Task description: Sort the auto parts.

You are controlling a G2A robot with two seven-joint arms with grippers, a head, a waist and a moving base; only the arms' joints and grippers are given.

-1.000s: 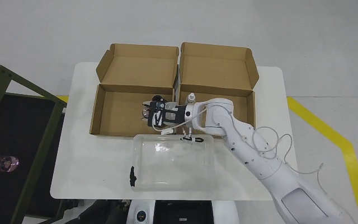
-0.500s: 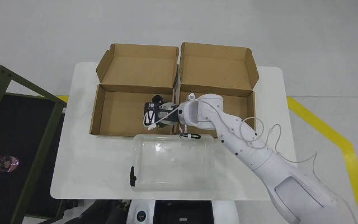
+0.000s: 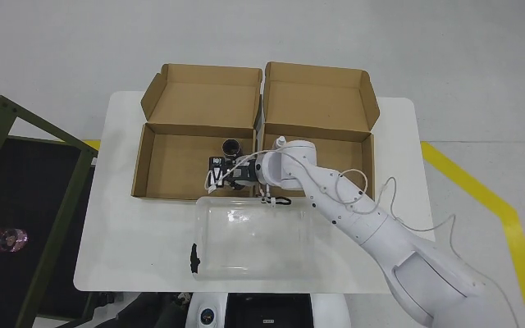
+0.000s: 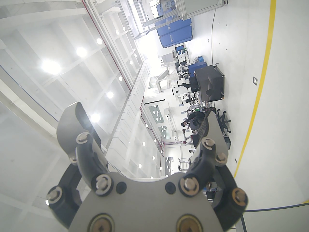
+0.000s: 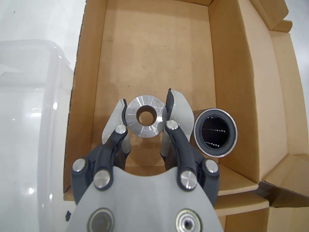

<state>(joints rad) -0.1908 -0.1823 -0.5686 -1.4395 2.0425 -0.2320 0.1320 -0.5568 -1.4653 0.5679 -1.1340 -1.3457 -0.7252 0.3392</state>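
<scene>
Right gripper [image 5: 146, 107] clenched on the bored silver metal disc [image 5: 144, 102] — bore axis along the gripper, brown cardboard box [image 5: 157, 49] floor straight beyond. Black steel-rimmed cylinder [image 3: 232, 148] just above it in the top view.

The ring [image 5: 146, 119] clamped in the right gripper [image 5: 146, 100] is bare machined metal, bright and glossy, with fine radial tool marks. The gripper's fingers [image 5: 178, 105] are satin grey metal on matt black links. The sleeve [image 5: 215, 136] has a shiny metal rim and a dull black lining. The box [image 5: 154, 49] is matt brown cardboard, the tub [image 5: 29, 92] is clear glossy plastic, and the desk [image 3: 115, 213] is smooth and white.
</scene>
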